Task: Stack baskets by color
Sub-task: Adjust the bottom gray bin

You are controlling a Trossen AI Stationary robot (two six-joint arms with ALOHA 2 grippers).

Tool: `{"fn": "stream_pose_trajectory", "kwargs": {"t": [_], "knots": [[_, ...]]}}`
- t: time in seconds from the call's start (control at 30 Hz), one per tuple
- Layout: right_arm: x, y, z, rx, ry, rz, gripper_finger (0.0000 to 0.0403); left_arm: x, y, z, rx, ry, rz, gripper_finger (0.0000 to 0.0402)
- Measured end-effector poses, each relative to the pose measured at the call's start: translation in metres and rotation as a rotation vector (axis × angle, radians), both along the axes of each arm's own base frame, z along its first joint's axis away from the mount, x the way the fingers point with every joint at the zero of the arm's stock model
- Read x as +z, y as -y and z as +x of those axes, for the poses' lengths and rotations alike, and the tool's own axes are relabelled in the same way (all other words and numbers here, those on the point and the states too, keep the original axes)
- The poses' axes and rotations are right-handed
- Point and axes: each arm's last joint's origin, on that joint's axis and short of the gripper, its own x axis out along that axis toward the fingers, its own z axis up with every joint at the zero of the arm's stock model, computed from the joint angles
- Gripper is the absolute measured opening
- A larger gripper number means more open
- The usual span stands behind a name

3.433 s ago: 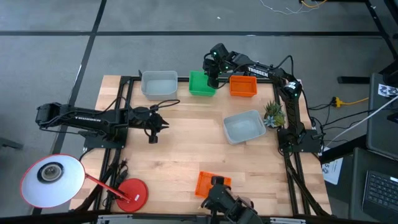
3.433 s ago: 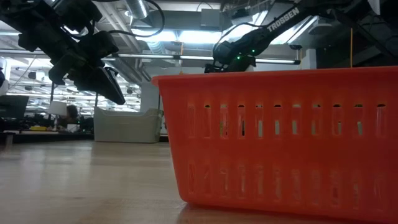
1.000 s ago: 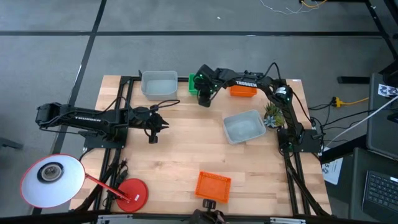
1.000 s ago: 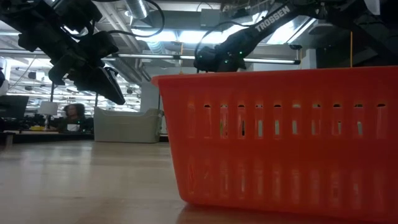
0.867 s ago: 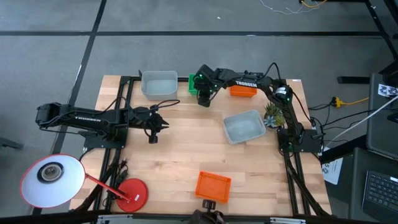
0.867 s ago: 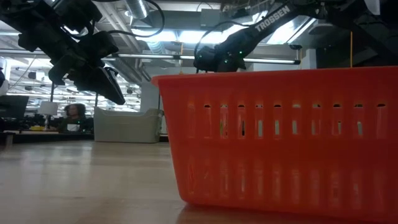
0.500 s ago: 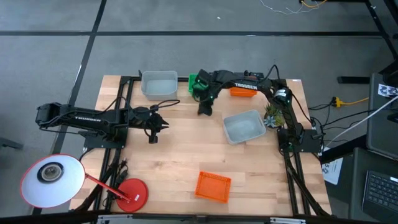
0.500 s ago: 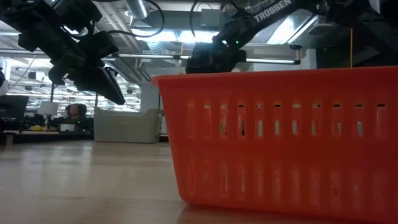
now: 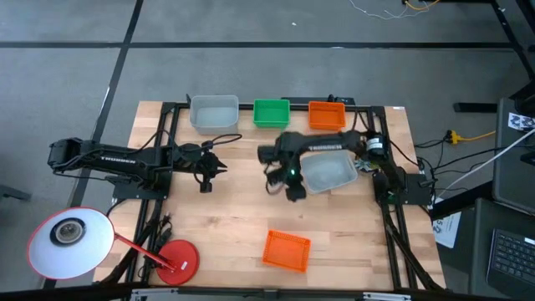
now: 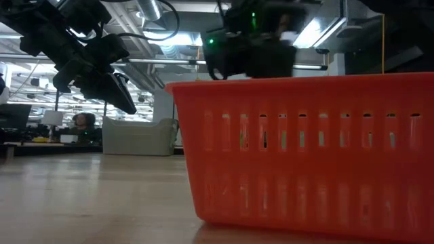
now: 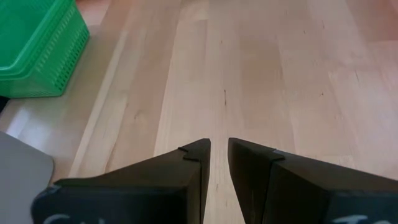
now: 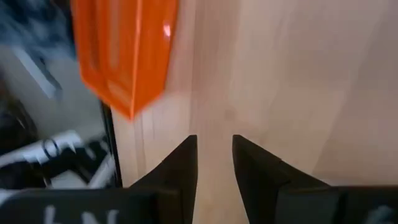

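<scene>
I have just swung the right gripper [image 9: 294, 194] away from the far edge of the bench [image 9: 226, 226], where it was over the green basket [image 9: 271, 113] a moment ago. It now hangs above the middle of the bench, jaws apart with nothing between them.

I take that to mean the green stack is finished and the lone orange basket [image 9: 286, 251] near the front edge comes next. Its partner, the orange basket at the far edge [image 9: 327, 114], sits just beside the green one. A grey basket [image 9: 213, 112] is toward the far left corner, and another grey basket [image 9: 328, 170] lies just right of my gripper.

The lone orange one sits upright, long axis roughly along the front edge, slightly skewed.

The left gripper [image 9: 206, 171] waits over the left side, jaws slightly parted, empty.
</scene>
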Motion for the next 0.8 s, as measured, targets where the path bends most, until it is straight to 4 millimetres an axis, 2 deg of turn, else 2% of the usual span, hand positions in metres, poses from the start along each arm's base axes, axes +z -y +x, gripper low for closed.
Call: {"fn": "stream_pose_trajectory", "kwargs": {"t": [0.17,0.23,0.33,0.47,0.53,0.63,0.8], "knots": [[0.003,-0.022,-0.020,0.117,-0.221,-0.108,0.0101,0.000,0.000,0.000,0.000,0.000,0.000,0.0050],[0.005,-0.025,-0.022,0.102,-0.201,-0.128,0.0101,0.000,0.000,0.000,0.001,0.001,-0.002,0.0050],[0.022,-0.028,-0.035,0.064,-0.211,-0.143,0.0101,0.000,0.000,0.000,0.010,0.000,-0.016,0.0050],[0.042,-0.027,-0.061,0.051,-0.167,-0.207,0.0101,0.000,0.000,0.000,0.011,0.001,-0.017,0.0050],[0.047,-0.025,-0.076,0.030,-0.144,-0.301,0.0101,0.000,0.000,0.000,0.010,0.002,-0.017,0.0050],[0.037,-0.016,-0.089,-0.099,-0.042,-0.507,0.0101,0.000,0.000,0.000,0.010,0.004,-0.017,0.0050],[-0.001,0.000,-0.112,-0.367,-0.136,-0.749,0.0101,0.000,0.000,0.000,0.011,0.005,-0.016,0.0050]]}}
